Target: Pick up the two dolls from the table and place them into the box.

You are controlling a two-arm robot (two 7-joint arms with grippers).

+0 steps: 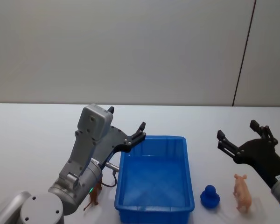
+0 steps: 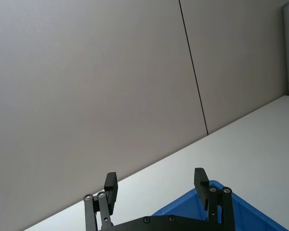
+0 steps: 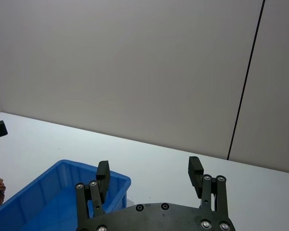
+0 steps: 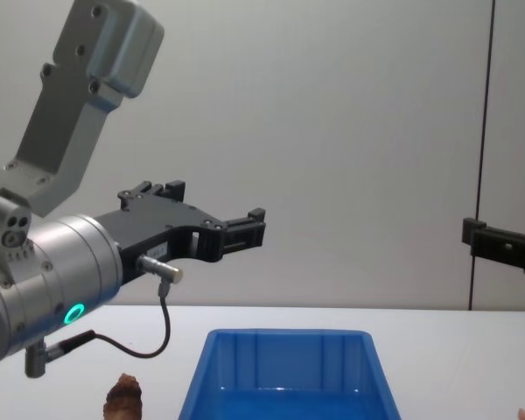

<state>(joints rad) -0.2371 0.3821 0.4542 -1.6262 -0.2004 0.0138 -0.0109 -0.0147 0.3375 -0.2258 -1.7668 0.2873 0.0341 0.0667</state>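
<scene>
my left end effector point(image 1: 126, 119) hangs in the air at centre left of the head view, just above the upper-left corner of the box point(image 1: 190, 173) in the frame. its fingers are spread wide and hold nothing. my right end effector point(image 1: 237, 129) hangs near the right edge, spread just as wide and also empty. the box is bright blue plastic, rectangular, with sloping walls and a thick rim. it sits on the white desk point(image 1: 32, 140) at lower centre. the brown doll point(image 1: 94, 196), a thin-legged figure with a rough tuft, stands at lower left, just beside the box's left wall and partly behind my left arm. the pale pink doll point(image 1: 242, 192), pig-shaped, stands upright at lower right, below my right end effector. a small dark blue figure point(image 1: 209, 197) sits between it and the box.
</scene>
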